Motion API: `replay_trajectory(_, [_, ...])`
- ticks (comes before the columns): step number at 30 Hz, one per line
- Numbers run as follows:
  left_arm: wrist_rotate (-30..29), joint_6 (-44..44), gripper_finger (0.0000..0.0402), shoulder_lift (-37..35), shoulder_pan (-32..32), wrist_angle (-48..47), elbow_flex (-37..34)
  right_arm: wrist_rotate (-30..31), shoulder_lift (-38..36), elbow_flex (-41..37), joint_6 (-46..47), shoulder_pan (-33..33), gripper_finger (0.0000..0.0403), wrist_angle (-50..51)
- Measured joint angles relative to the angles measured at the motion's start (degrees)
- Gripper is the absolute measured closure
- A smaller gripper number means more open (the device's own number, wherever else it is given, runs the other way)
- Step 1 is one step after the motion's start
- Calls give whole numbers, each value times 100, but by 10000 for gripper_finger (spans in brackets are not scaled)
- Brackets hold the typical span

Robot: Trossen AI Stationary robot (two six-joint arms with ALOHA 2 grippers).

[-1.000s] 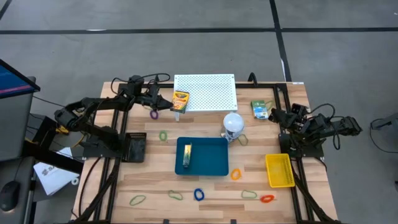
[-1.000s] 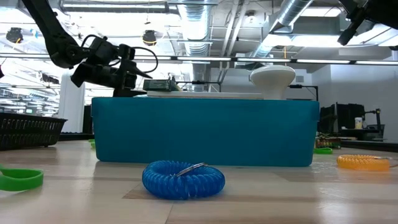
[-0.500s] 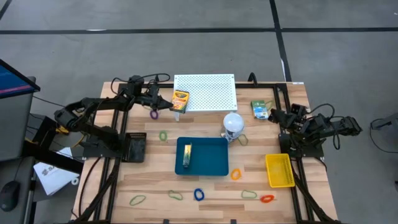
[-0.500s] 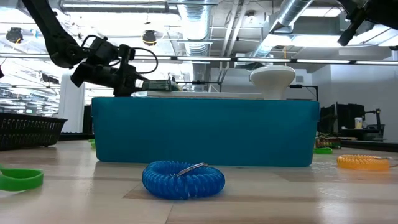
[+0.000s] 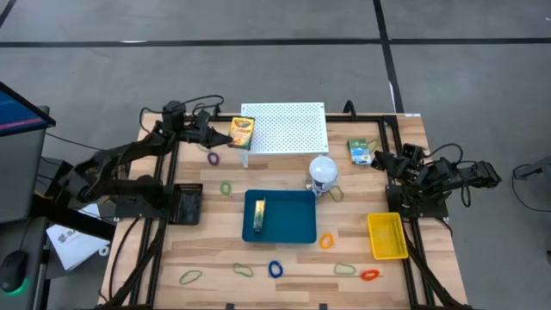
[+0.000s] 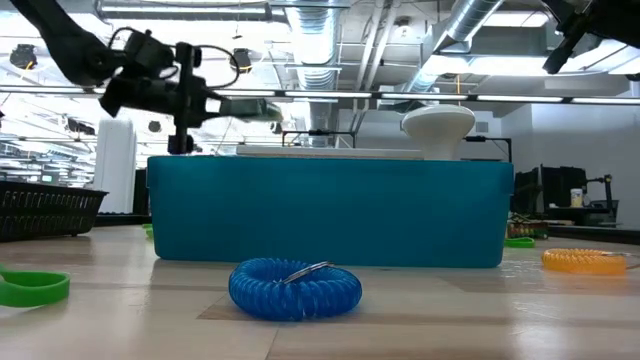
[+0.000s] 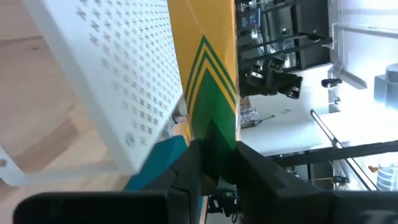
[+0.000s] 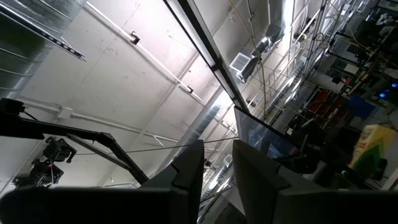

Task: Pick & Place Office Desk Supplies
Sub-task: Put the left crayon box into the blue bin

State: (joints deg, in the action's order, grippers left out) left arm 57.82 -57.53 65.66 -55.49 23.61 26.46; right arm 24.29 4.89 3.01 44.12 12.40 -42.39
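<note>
Crayon box (image 5: 241, 132) — yellow, green chevrons — clamped in left gripper (image 5: 225, 133).

Crayon box (image 7: 208, 93) in left tool (image 7: 214, 165)

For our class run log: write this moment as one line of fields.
left gripper: shut on crayon box, lifted by the white perforated board | right gripper: idle at right edge, empty | blue tray: holds one packet
</note>
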Motion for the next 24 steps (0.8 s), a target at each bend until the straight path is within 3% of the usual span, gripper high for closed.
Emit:
replay_trajectory(5, [-247,-28,326,-808,396,-470,0,0,0,0,-4,0,320,-4])
replay_trajectory(10, [-898,-214,332,-1574,1089,-1031,0,0,0,0,-14,0,320,-4])
replay_trajectory(17, [-2262,-587,330,-2289,2586,-1525,0,0,0,0,-13,0,320,-40])
replay_trajectory(24, [-4085,-1119,331,-2272,4421,-1498,0,-26,0,0,41,0,320,-52])
